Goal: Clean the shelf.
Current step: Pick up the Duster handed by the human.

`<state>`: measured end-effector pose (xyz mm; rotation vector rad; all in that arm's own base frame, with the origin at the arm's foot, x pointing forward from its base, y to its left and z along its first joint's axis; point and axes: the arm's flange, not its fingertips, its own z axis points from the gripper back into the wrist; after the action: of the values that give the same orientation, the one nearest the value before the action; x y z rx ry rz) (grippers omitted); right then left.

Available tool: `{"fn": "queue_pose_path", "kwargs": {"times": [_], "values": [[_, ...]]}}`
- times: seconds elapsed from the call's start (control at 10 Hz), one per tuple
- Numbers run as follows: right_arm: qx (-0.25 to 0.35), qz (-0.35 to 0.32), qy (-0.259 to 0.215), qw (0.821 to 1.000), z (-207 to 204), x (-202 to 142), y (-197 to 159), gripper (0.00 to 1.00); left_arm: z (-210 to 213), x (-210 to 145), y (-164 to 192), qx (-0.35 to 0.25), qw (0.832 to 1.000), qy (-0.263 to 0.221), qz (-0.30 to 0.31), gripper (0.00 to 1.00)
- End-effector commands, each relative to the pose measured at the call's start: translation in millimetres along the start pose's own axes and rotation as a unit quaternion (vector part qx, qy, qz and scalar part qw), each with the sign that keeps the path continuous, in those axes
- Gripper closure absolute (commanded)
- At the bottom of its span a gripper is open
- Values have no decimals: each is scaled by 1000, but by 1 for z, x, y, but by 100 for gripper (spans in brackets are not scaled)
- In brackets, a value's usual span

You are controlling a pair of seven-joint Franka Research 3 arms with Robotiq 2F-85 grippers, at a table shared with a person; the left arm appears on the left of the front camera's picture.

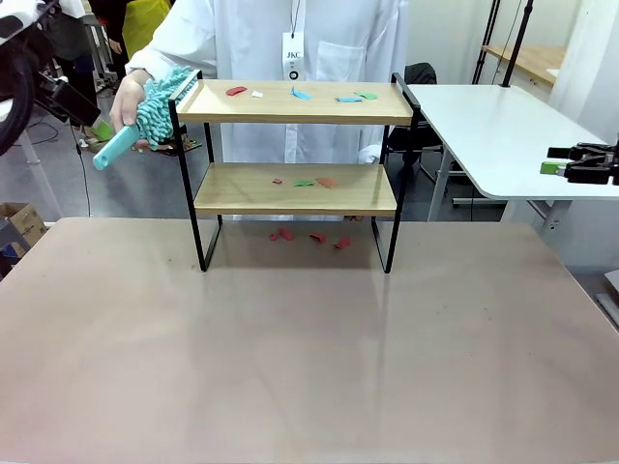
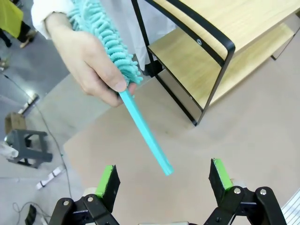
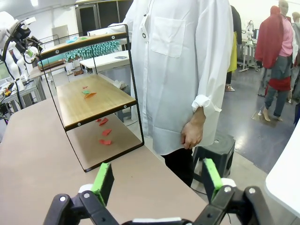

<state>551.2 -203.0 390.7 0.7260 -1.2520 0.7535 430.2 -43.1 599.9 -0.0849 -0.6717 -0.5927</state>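
Note:
The shelf stands mid-table, with coloured paper scraps on its top board and more scraps on the lower board. At the shelf's top left corner a person's hand holds a teal fluffy duster. In the left wrist view the hand grips the duster by its head end. Its handle points down toward the gap of my open left gripper, which holds nothing. My right gripper is open and empty; it hovers off the table's right side, facing the shelf.
Red scraps lie on the table under the shelf. The person in a white coat stands behind the shelf. A white side table is at the back right, and a dark stool stands on the floor.

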Motion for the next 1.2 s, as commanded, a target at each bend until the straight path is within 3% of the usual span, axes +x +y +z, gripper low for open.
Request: {"fn": "queue_pose_path", "kwargs": {"times": [0.0,0.5,1.0,1.1], "values": [[1,3,0,1000,-2,3,1,0,-12,3,-13,43,999,-1,26,0],[1,3,0,1000,-2,3,1,0,-44,-2,-27,122,991,6,63,0],[1,3,0,1000,-2,3,1,0,-66,-5,-27,117,989,14,89,0],[1,3,0,1000,-2,3,1,0,-67,-5,-25,119,987,6,104,26]]}}
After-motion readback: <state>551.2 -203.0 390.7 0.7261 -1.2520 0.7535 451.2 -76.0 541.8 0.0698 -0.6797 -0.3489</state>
